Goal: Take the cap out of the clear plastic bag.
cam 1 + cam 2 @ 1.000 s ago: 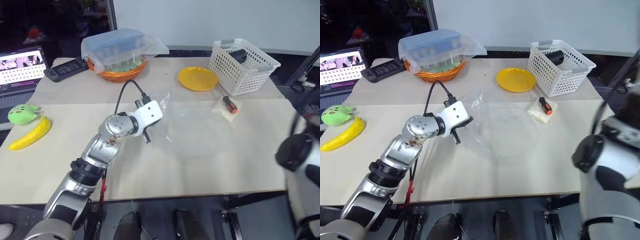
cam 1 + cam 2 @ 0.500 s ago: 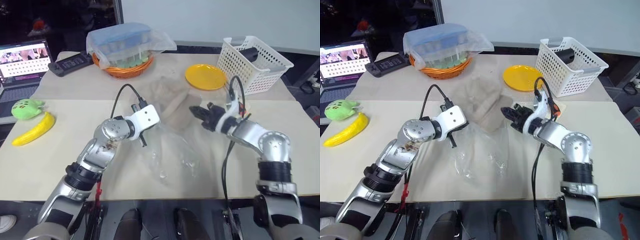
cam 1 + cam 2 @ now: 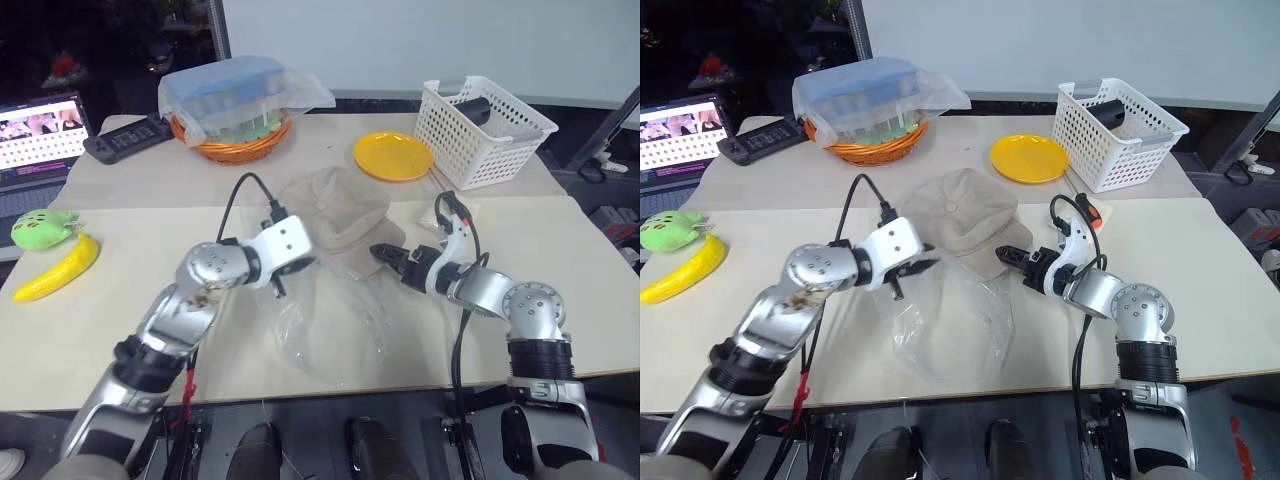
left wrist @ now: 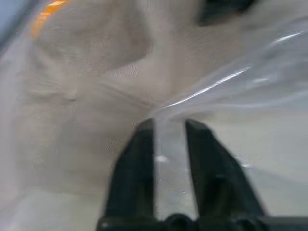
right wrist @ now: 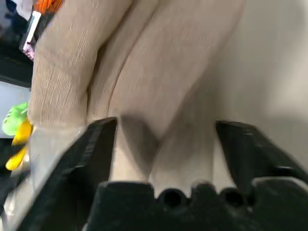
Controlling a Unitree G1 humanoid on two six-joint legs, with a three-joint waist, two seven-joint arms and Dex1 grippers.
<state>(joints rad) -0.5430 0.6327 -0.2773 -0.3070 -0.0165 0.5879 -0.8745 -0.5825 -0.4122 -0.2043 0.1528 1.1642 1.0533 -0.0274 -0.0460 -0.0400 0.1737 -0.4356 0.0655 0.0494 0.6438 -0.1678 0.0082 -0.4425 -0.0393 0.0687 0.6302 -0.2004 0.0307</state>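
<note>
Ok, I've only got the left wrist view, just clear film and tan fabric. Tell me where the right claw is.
Observer: The right claw is at the right-hand edge of the cap, its jaws wide open around a fold of cap fabric.
Operator: Now give me the lie of the bag.
Observer: The clear plastic bag trails from the cap toward the robot's edge of the table, crumpled and mostly empty there.
Operator: Name what sits beyond the cap.
Observer: A yellow plate, with a white basket to its right.
</note>
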